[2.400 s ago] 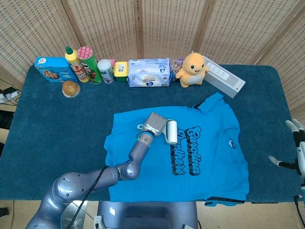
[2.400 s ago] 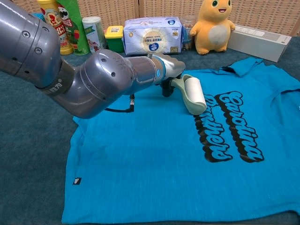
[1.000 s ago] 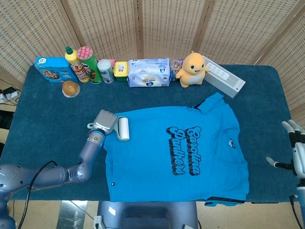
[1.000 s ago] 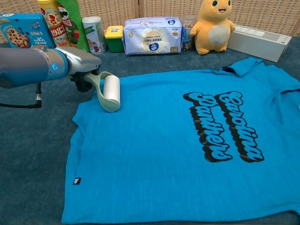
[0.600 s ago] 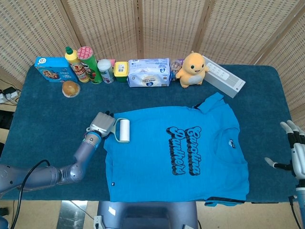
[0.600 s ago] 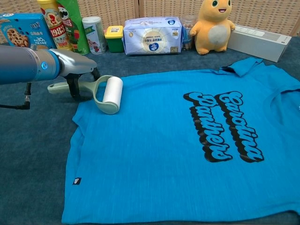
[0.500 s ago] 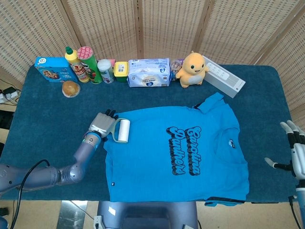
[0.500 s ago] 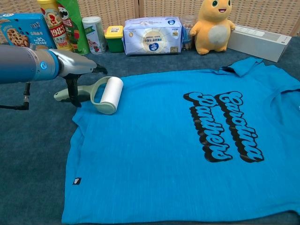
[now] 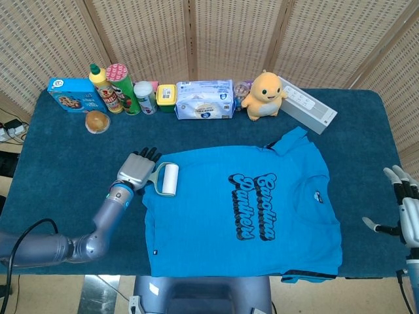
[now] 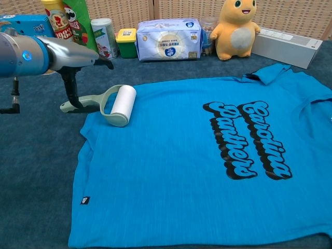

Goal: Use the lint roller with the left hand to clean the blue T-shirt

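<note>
Lying roller: roller (image 10: 106,105) rests at the shirt's (image 9: 242,209) bottom hem, white drum on the blue cloth, green handle out over the tabletop (image 9: 59,170).
Left robot hand: left robot hand (image 9: 136,169) is just above the handle, fingers spread, holding nothing; one dark fingertip (image 10: 74,102) reaches down to the handle.
Right robot hand: right robot hand (image 9: 404,212) is at the tabletop's right edge, fingers apart, empty.
Shirt: spread flat, print up.
Back row: boxes, cans and a yellow plush (image 9: 263,95).

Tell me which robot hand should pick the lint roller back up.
Left. The left robot hand hovers open right above the lint roller at the shirt's edge; the right robot hand sits at the table's right edge.
</note>
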### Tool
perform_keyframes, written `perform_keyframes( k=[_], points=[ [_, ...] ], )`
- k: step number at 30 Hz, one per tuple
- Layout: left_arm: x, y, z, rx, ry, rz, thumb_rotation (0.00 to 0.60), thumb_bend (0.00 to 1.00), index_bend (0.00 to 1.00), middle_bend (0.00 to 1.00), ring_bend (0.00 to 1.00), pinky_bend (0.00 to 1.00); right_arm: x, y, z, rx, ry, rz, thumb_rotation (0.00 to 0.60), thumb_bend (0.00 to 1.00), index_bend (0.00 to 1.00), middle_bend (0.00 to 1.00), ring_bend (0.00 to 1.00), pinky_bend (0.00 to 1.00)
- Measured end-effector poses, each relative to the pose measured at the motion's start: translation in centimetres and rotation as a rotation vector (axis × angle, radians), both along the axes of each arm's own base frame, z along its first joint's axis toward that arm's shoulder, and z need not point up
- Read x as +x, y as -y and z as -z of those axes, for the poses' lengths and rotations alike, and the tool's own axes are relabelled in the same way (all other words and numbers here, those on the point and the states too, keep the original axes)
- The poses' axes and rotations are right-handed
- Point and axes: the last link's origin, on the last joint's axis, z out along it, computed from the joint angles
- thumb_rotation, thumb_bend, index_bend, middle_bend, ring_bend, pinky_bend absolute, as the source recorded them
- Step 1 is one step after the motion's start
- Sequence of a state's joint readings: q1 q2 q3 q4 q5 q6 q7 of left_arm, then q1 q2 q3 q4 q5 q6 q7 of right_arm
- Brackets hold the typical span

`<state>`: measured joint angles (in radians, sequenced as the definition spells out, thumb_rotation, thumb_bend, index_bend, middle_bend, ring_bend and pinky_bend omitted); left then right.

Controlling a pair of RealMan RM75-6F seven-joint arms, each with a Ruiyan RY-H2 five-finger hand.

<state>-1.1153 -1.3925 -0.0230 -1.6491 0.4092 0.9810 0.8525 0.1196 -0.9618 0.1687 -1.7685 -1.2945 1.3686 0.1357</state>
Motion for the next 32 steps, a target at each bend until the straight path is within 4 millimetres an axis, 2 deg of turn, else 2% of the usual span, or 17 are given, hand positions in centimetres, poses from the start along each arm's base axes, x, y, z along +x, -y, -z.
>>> perform_keyframes(
  k=[7, 10, 18, 23, 26, 32],
  points=[
    [-2.0, 2.9, -3.6, 0.093, 0.146, 0.064, 0.600, 0.12, 0.00, 0.00, 0.00, 0.19, 0.2, 0.0, 0.4, 0.011, -0.009, -0.016, 0.600, 0.00, 0.06, 0.00, 0.00, 0.00],
    [-3.6, 4.4, -5.2, 0.140, 0.248, 0.079, 0.600, 0.13, 0.00, 0.00, 0.00, 0.18, 0.2, 0.0, 0.6, 0.016, -0.013, -0.021, 0.600, 0.00, 0.06, 0.00, 0.00, 0.00],
    [-10.8, 11.1, -10.1, 0.351, 0.453, 0.049, 0.600, 0.13, 0.00, 0.00, 0.00, 0.18, 0.5, -0.1, 1.2, 0.020, -0.036, -0.046, 0.600, 0.00, 0.06, 0.00, 0.00, 0.00],
    [-13.6, 14.1, -11.5, 0.425, 0.501, 0.035, 0.600, 0.14, 0.00, 0.00, 0.00, 0.17, 0.6, -0.2, 1.2, 0.007, -0.047, -0.052, 0.600, 0.00, 0.06, 0.00, 0.00, 0.00],
    [-14.6, 15.3, -11.7, 0.449, 0.520, 0.007, 0.600, 0.14, 0.00, 0.00, 0.00, 0.14, 0.5, -0.2, 1.2, -0.003, -0.059, -0.053, 0.600, 0.00, 0.06, 0.00, 0.00, 0.00],
    [-16.3, 16.4, -12.1, 0.469, 0.506, -0.077, 0.600, 0.14, 0.00, 0.00, 0.00, 0.11, 0.5, -0.2, 1.7, -0.012, -0.091, -0.053, 0.600, 0.00, 0.06, 0.00, 0.00, 0.00]
  ],
)
